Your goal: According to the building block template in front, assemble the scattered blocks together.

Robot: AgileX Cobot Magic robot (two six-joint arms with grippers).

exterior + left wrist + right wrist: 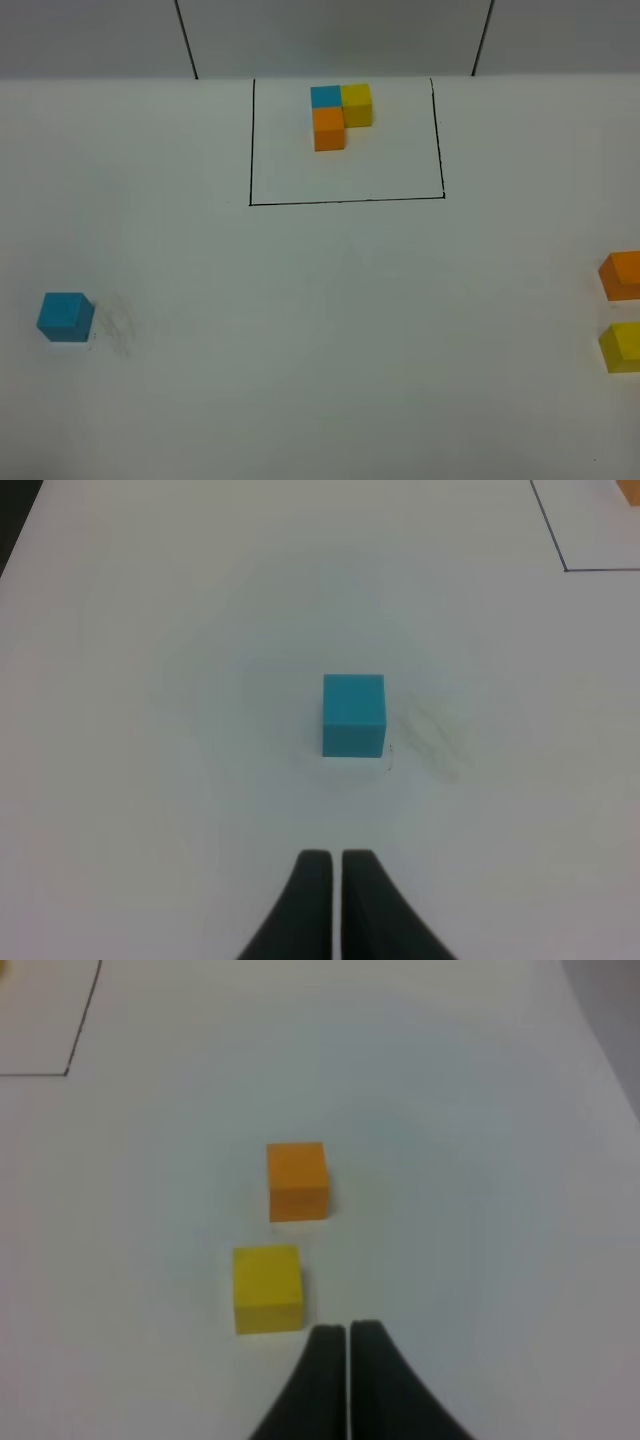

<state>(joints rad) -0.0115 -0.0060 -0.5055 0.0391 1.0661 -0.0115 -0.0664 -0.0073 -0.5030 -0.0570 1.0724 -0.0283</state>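
Observation:
The template (pixel 340 115), a joined blue, yellow and orange trio, sits at the back inside a black-lined rectangle (pixel 346 201). The loose blue cube (pixel 66 316) lies at the left; it also shows in the left wrist view (pixel 353 714), ahead of my shut, empty left gripper (pixel 336 865). The loose orange cube (pixel 622 274) and yellow cube (pixel 622 346) lie at the right edge. In the right wrist view the orange cube (pixel 297 1180) and yellow cube (pixel 267 1288) lie just ahead of my shut, empty right gripper (pixel 347 1338). Neither gripper shows in the exterior view.
The white table (pixel 330 340) stretches between the left and right cubes. A corner of the black rectangle shows in the left wrist view (pixel 566 568) and in the right wrist view (pixel 68 1072). Faint smudges (pixel 118 325) mark the table beside the blue cube.

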